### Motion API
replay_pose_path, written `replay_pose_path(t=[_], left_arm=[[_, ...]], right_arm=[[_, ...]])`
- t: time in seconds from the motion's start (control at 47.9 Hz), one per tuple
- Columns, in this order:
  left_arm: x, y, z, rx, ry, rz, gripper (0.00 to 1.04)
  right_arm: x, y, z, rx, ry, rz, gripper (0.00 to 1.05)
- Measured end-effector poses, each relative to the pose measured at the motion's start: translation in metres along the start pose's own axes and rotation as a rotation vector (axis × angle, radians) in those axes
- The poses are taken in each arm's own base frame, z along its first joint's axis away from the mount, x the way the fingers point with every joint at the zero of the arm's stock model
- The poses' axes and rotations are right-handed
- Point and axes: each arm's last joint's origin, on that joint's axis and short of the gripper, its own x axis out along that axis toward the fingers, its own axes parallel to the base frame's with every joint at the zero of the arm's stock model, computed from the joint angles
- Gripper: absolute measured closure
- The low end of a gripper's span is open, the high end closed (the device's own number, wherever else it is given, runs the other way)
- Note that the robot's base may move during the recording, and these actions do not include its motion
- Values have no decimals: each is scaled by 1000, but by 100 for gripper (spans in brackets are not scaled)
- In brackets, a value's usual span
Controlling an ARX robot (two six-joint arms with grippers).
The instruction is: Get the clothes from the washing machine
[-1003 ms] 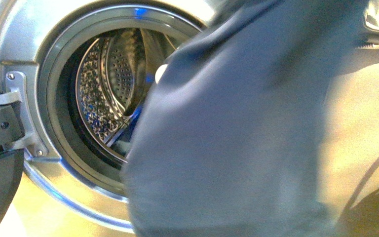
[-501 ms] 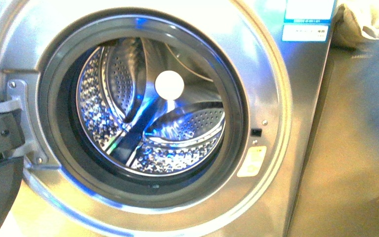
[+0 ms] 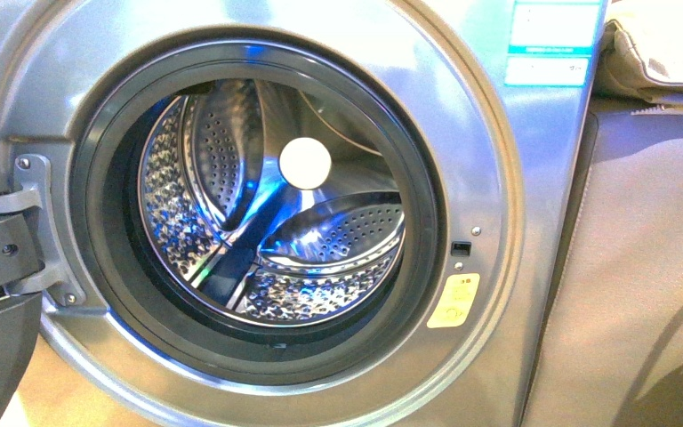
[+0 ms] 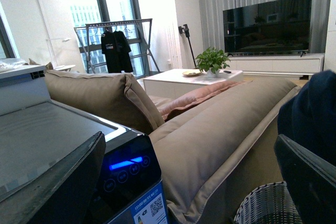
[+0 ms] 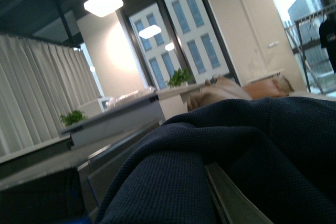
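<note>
The perforated steel drum [image 3: 320, 240] of the grey metallic front-loading washing machine [image 3: 516, 222] shows no cloth, so I judge the pulling-out done and the carrying-over in hand. The dark navy knitted garment [image 5: 252, 145] lies draped over my right claw [image 5: 228, 195]. The cloth hides its jaws, so I cannot tell how they stand. My left claw [image 4: 189, 150] is spread wide, holding nothing. Next, I should bring the garment over the woven grey-and-white basket [image 4: 262, 208] and let go.
</note>
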Motion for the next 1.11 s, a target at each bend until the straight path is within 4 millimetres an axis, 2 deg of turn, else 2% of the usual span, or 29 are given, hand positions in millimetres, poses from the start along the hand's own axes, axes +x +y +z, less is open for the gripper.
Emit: replay_pose_path(t=[0.125, 0.272, 0.46, 0.627, 0.794, 1.003, 1.107], left_arm=[[0, 0, 0, 0, 0, 0, 7], [0, 0, 0, 0, 0, 0, 7], [0, 0, 0, 0, -1, 0, 7], [0, 0, 0, 0, -1, 1, 7], [0, 0, 0, 0, -1, 0, 7], [0, 0, 0, 0, -1, 0, 7], [0, 0, 0, 0, -1, 0, 7]], right_arm=[[-24, -15, -33, 46, 117, -59, 102], [-61, -44, -94, 177, 281, -242, 102], [-92, -63, -151, 165, 444, -354, 102], [-94, -84, -187, 146, 548, -434, 102], [-80, -123, -221, 207, 669, -559, 102], [-86, -138, -274, 236, 883, -609, 66], [-90, -141, -287, 194, 945, -624, 47]])
